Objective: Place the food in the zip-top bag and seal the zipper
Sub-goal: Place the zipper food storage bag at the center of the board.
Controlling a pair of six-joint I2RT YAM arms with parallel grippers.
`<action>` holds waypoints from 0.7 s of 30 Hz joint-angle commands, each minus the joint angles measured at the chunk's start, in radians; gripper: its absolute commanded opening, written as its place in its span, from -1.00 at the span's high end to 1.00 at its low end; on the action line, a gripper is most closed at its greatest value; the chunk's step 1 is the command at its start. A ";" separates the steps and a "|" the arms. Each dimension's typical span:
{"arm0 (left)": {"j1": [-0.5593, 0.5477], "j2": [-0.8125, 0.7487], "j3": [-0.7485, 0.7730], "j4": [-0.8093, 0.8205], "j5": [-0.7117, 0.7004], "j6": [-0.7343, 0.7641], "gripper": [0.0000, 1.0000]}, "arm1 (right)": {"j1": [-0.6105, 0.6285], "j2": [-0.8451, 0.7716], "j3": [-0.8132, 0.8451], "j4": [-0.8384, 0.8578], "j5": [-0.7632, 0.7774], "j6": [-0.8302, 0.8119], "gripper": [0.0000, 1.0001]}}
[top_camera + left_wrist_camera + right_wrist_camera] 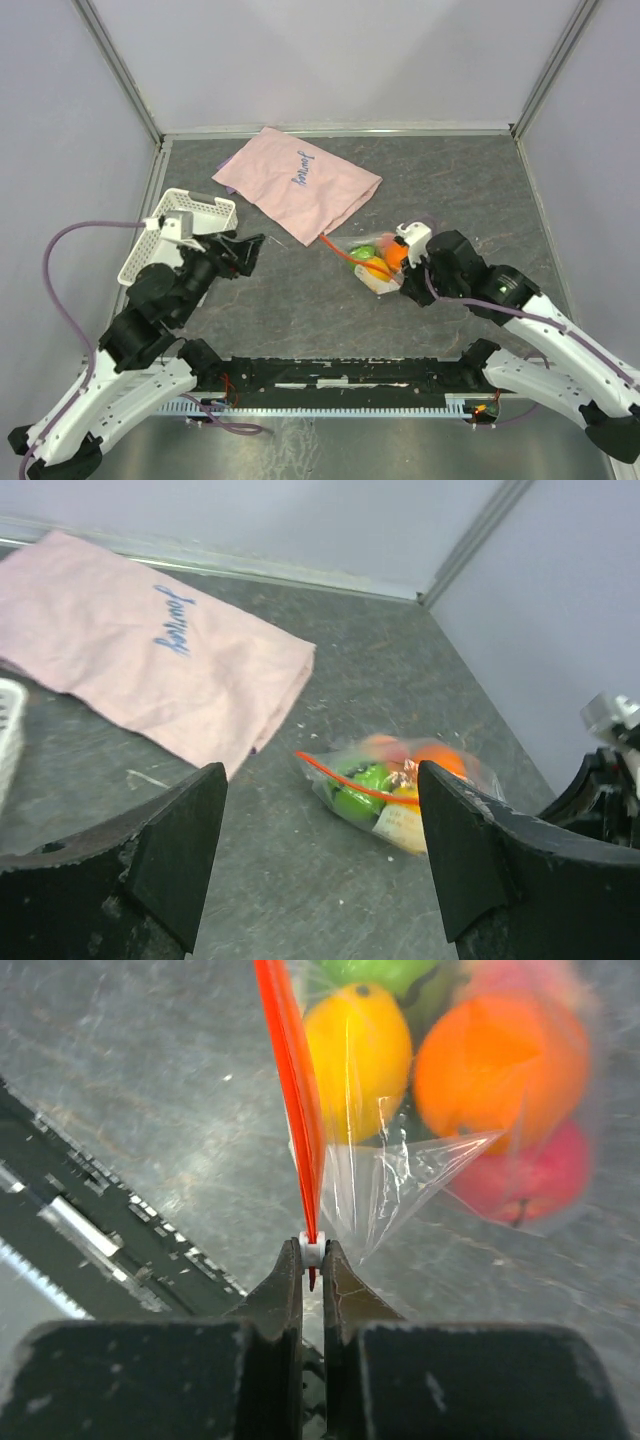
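a: where is the food (380, 265) sitting right now?

b: it is all lying inside the zip-top bag (372, 262), orange, green, yellow and red pieces bunched together. i am not seeing any fruit loose on the bench (300, 300).

a: so the filling part is looking done. what about the zipper (296, 1110)?

b: the right claw (313, 1255) is pinching it at one end, jaws closed tight on the red-orange strip, with a small white tab (313, 1251) caught between the tips. near the claw the strip is reading as one thin line (so probably pressed together there), but i am not able to tell whether it is shut along its whole length.

a: then the sealing is what i am counting as left, or at least unconfirmed.

b: agreed. the bag is resting on the bench right in front of the right arm, with the far end of the zipper reaching toward the corner of the pink cloth (300, 185).

a: and the other arm?

b: the left claw (320, 772) is hanging wide open and gripping nothing, well apart from the bag and pointing toward it. the white basket (180, 235) is sitting just beside that arm, at the left of the bench.
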 commanded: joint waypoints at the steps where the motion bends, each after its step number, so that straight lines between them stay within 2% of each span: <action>1: 0.003 -0.089 -0.007 -0.143 -0.145 0.063 -0.68 | 0.001 0.055 -0.049 0.087 -0.180 0.072 0.81; 4: 0.001 -0.118 0.009 -0.181 -0.173 0.074 -0.70 | 0.000 0.067 -0.059 0.116 -0.186 0.095 0.62; 5: 0.003 -0.124 0.013 -0.188 -0.182 0.081 -0.70 | 0.000 0.059 -0.055 0.123 -0.186 0.101 0.40; 7: 0.002 -0.130 0.014 -0.192 -0.212 0.093 -0.70 | 0.000 0.037 -0.043 0.136 -0.166 0.103 0.11; 12: 0.002 -0.119 0.034 -0.193 -0.269 0.116 -0.77 | -0.001 -0.008 0.028 0.115 -0.025 0.075 -0.35; 15: 0.002 -0.105 0.057 -0.189 -0.302 0.146 -0.80 | -0.002 -0.026 0.070 0.092 0.149 0.072 -0.69; 18: 0.002 -0.097 0.083 -0.186 -0.332 0.186 -0.82 | -0.002 -0.077 0.085 0.084 0.356 0.073 -0.94; 19: 0.002 -0.097 0.092 -0.185 -0.346 0.204 -0.83 | -0.001 -0.103 0.087 0.079 0.434 0.074 -1.00; 21: 0.003 -0.104 0.099 -0.177 -0.367 0.225 -0.84 | -0.002 -0.176 0.088 0.070 0.584 0.077 -0.99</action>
